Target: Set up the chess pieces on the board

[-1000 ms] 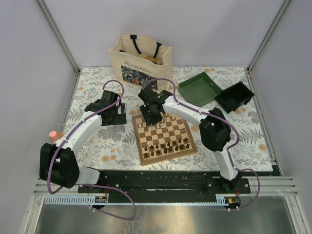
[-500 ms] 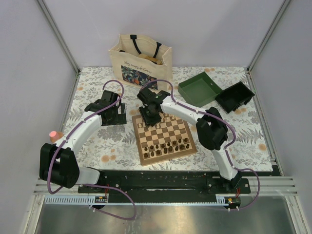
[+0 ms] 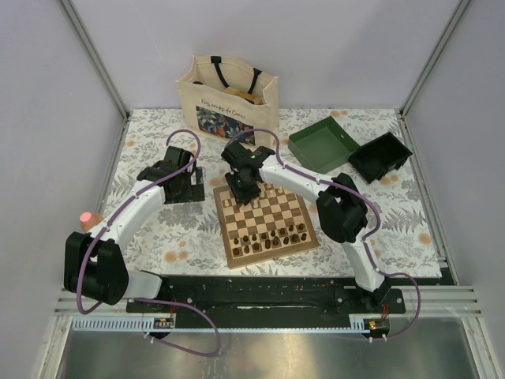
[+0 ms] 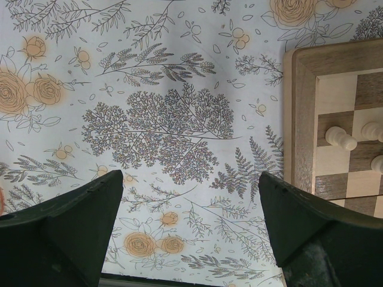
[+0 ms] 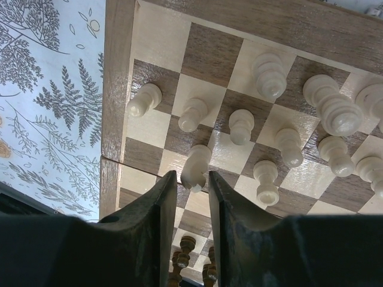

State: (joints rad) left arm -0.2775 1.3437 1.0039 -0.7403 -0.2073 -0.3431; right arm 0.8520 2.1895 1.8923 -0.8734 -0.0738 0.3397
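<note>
The board (image 3: 222,229) is lying in the middle of the flowered surface (image 3: 183,237), with its dark pieces (image 3: 272,234) standing in rows along the 6 o'clock side and its pale pieces (image 3: 272,192) gathering along the 12 o'clock side.

The right arm is reaching across to the board's 11 o'clock corner. In the right wrist view the right claw (image 5: 191,174) is closing around a pale pawn (image 5: 197,161) by its head, the fingers (image 5: 158,206) pressing in with only a narrow slot between them. The pawn is leaning a little and standing on the second column of squares from the board's edge. Other pale pawns (image 5: 192,113) are standing in a slanting line just beyond it, and taller pale figures (image 5: 332,107) are standing in the row behind.

The left claw (image 4: 190,179) is hovering over bare surface at the board's 9 o'clock side, spread wide and gripping nothing; the board's corner is showing at 3 o'clock in its own view.

A tote bag (image 3: 227,99) is standing at 12 o'clock from the board, and a green box (image 3: 319,144) and a black box (image 3: 380,155) are sitting at about 1 to 2 o'clock.
</note>
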